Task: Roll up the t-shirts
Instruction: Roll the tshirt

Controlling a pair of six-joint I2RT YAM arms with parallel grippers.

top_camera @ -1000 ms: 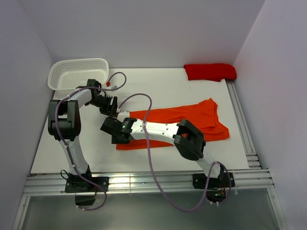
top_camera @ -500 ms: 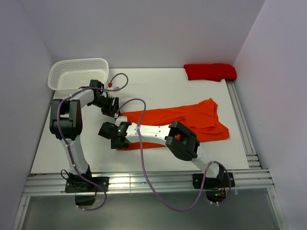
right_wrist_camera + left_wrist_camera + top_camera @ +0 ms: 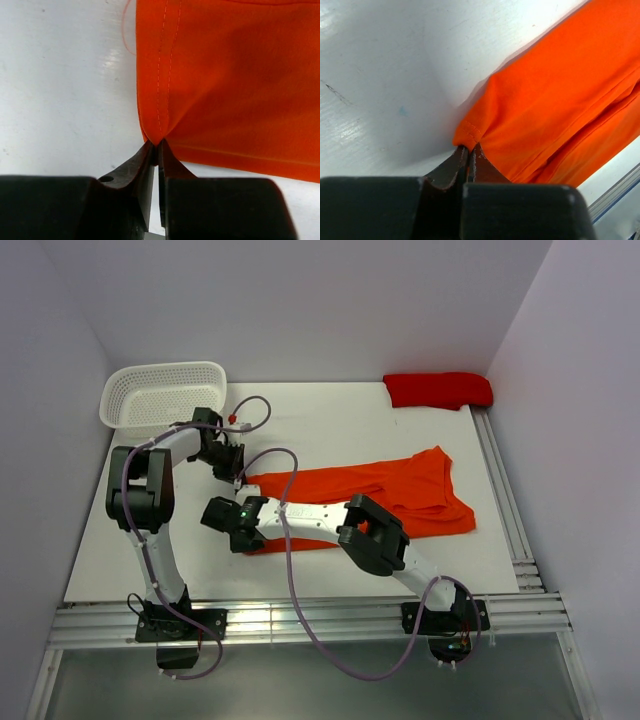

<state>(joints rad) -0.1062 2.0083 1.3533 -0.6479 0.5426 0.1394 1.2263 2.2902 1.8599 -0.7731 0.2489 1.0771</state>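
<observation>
Orange t-shirt (image 3: 400,485) lies flat mid-tabletop (image 3: 330,420), folded lengthwise into a long band. Its left end sits toward the left edge; the neck and sleeve end spreads wider toward the right edge.

Left hand (image 3: 468,151) is pinched closed on the far-left corner of the band, with the hem stitching right at its tips. Right hand (image 3: 157,146) is pinched closed on the near-left corner, and fabric puckers up into the closed tips. The right arm reaches across over the shirt to get there.

Both corners of the same short edge are held, so the edge stays straight and taut. My guess is this is the grip for starting the roll, turning that end over and working toward the right edge. No roll has formed yet, so the task is early for this shirt.

Risk: thin fabric may slip from one pinch, which would skew the roll.

White basket (image 3: 160,395) is at the far-left corner, apart from the shirt. Red bundle (image 3: 438,390) is at the far-right corner, possibly a finished roll, but I cannot tell.
</observation>
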